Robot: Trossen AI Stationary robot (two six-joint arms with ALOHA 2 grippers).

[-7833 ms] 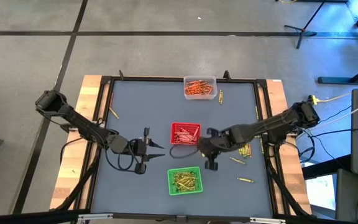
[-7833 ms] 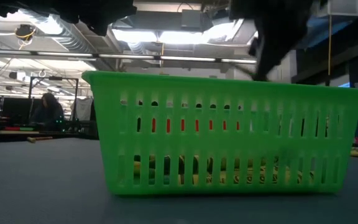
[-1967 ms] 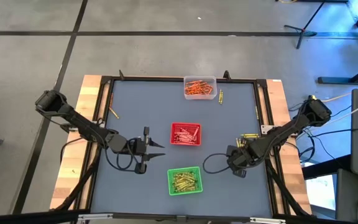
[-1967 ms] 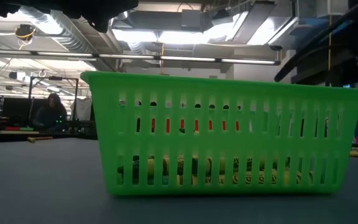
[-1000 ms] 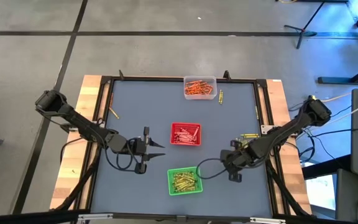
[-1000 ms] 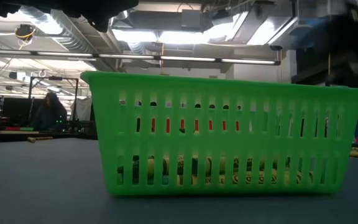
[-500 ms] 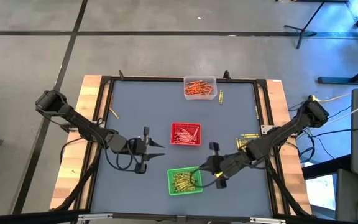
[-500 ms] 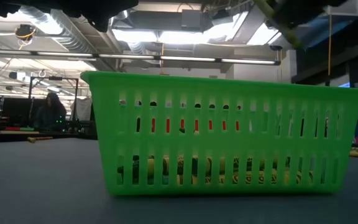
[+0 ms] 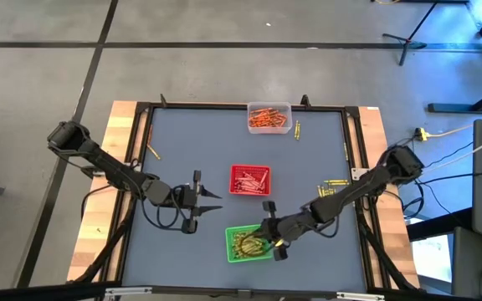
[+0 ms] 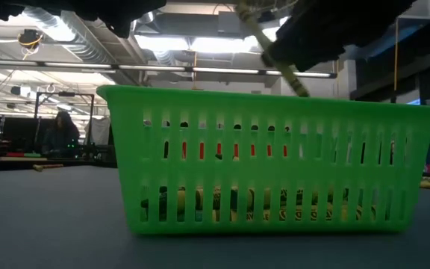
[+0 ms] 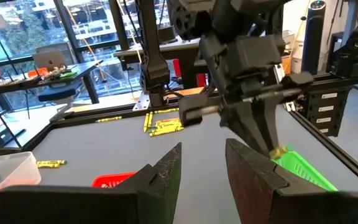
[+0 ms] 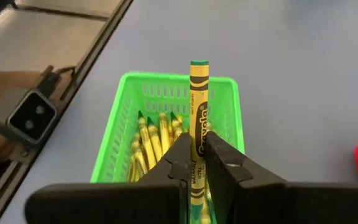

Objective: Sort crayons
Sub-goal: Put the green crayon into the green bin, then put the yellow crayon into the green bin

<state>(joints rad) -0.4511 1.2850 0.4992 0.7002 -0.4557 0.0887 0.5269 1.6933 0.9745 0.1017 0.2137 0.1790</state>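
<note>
My right gripper (image 9: 266,241) hovers over the green tray (image 9: 239,247), shut on one yellow-green crayon (image 12: 197,99). More yellow-green crayons (image 12: 154,140) lie in that tray. The red tray (image 9: 250,180) at the table's middle holds red crayons; the clear tray (image 9: 269,117) at the far edge holds orange ones. A small heap of yellow-green crayons (image 9: 333,187) lies loose on the table's right. My left gripper (image 9: 212,203) waits left of the red tray, level and open, with nothing between its fingers (image 11: 169,171). My right gripper pinches the crayon's wrapped shaft (image 12: 197,132) between its two fingers, the crayon lying across them. The fingers slant down from the table's right side. The crayon's free end (image 12: 198,64) sticks out beside the fingertips, and it hangs tilted, clear above the green tray (image 10: 275,172).
Single crayons lie near the clear tray (image 9: 298,130), by the left rail (image 9: 152,152) and by the right rail (image 9: 346,150). A black frame (image 9: 141,167) borders the grey table. A person (image 10: 54,134) sits in the room far behind.
My right gripper has travelled from the table's right side toward the left, carrying the crayon, and now stands over the green tray. On the way its wrist has rolled and tipped.
</note>
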